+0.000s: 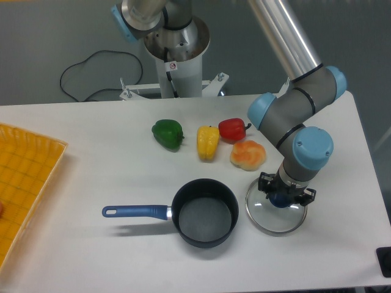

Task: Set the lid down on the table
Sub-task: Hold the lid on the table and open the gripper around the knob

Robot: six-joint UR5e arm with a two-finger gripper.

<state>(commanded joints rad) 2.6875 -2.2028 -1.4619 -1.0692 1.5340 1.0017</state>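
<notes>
Glass lid [276,211] is lying flat on the white table [91,256], just to the right of the dark pot [204,212] with the blue handle. The gripper [285,196] is pointing straight down over the lid's middle, right where the blue knob is sitting, and I cannot tell if its jaws are squeezing the knob or standing apart. Behind the pot, a green pepper [167,133], a yellow pepper [208,142], a red pepper [233,129] and a bread roll [247,155] are sitting in a row. A yellow tray [24,183] is lying at the left edge.

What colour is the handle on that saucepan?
Blue. The saucepan itself is dark, and its handle shows clearly in the fixed camera view.
</notes>
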